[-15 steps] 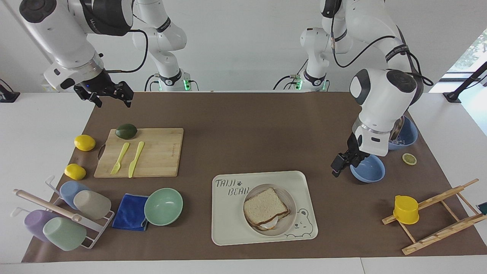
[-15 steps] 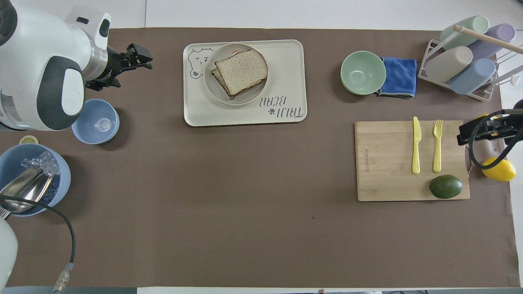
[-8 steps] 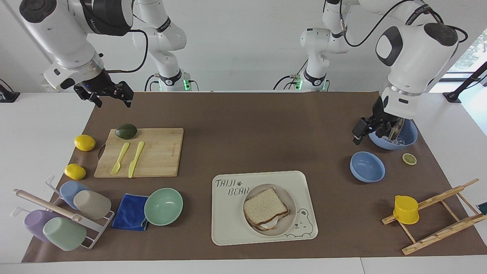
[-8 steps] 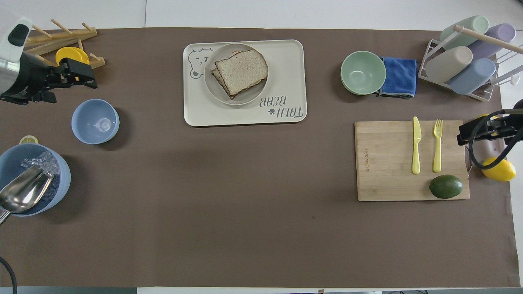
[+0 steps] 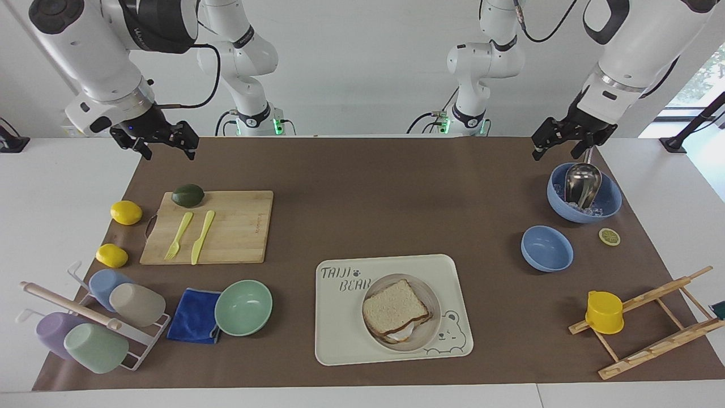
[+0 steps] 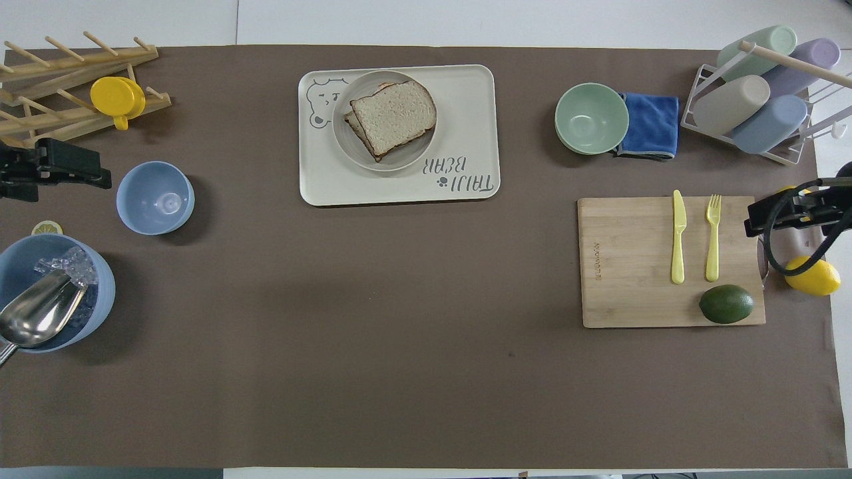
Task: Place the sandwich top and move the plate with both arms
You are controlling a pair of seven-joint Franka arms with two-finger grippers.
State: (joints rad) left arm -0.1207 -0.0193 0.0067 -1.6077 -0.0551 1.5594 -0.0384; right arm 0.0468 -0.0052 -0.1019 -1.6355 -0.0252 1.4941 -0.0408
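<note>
Inspector A: Presently, the sandwich top is found laid squarely over the egg slice on the plate, which sits in the bear tray. Placement is judged complete; the plate move is not yet begun.

Inspector B: Noted. Where are the claws?

Inspector A: The left gripper is raised over the ice bowl, well apart from the plate, its jaws seen spread and empty. The right gripper hangs over the mat edge above the avocado and cutting board, likewise spread, nothing held. Both are judged parked clear so the plate can be approached from either end.

Inspector B: Surface and room?

Inspector A: A brown mat is laid over a white table; plain white walls are recorded, with a window toward the left arm's end.
</note>
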